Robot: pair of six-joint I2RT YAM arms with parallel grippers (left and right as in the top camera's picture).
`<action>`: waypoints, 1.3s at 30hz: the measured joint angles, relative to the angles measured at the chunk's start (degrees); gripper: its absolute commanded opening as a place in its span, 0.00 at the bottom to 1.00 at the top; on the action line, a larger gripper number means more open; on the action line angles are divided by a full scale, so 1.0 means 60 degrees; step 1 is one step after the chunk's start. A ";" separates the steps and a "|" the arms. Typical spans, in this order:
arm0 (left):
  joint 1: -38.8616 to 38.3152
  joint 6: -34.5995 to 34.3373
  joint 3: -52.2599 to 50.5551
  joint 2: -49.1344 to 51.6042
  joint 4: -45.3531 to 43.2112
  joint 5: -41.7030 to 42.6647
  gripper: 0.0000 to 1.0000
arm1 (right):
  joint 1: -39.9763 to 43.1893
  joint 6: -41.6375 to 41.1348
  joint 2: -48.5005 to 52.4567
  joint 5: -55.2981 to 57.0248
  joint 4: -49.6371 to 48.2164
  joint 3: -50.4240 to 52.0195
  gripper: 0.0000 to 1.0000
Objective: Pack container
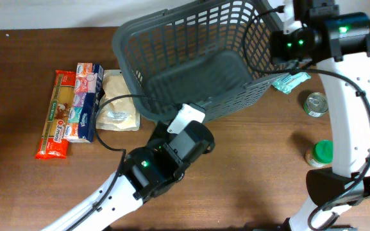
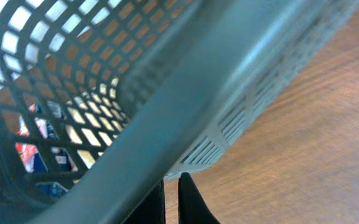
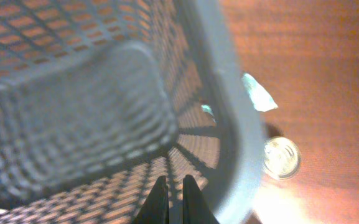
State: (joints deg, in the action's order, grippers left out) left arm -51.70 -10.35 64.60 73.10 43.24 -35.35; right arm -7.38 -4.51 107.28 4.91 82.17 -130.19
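Holding the dark grey plastic shopping basket [image 1: 122, 54] tipped at the far middle of the wooden bench [image 1: 249, 179], likely presenting its mouth for loading. Keeping left hand [image 2: 172, 186] at the thick rim, right hand [image 3: 174, 183] over slotted lattice; fingers nearly together on both, actual grip impossible to tell. Leaving shiny round tin can [image 1: 316, 104] and flat pasta packet [image 1: 55, 115] outside.

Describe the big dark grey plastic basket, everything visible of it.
The large dark grey plastic basket is rectangular, with slotted lattice walls, a thick smooth rim and a flat floor panel. It looks empty and seems tilted, at the far middle of the brown wooden table. The left gripper sits at its near rim and the right gripper at its right wall. Both have their fingers nearly closed, and whether they clamp it is unclear.
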 measured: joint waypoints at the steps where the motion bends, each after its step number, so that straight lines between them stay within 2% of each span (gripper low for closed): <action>1: 0.0076 0.0000 0.0000 0.0000 -0.0036 0.0000 0.02 | 0.0095 0.0025 0.0004 0.0004 0.0066 0.0000 0.04; 15: 0.0149 0.0000 0.0000 0.0000 -0.0251 0.0066 0.01 | 0.0233 0.0335 0.0739 -0.0539 0.0036 0.0000 0.04; 20: 0.0219 0.0000 0.0000 0.0000 -0.0251 0.0076 0.02 | 0.0222 0.0375 0.1162 -0.0663 0.0576 0.0000 0.04; 31: 0.1949 -0.0004 0.0000 0.0000 -0.0528 0.0342 0.02 | 0.0168 0.0430 0.1246 -0.0812 0.1832 0.0000 0.04; 39: 0.2601 0.0004 0.0000 0.0000 -0.0863 0.0790 0.02 | 0.0168 0.0430 0.1246 -0.0852 0.2091 0.0000 0.04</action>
State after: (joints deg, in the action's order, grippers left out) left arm -36.10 -10.33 64.60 73.10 38.06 -30.61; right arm -6.37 -1.93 114.76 -0.21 94.72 -130.19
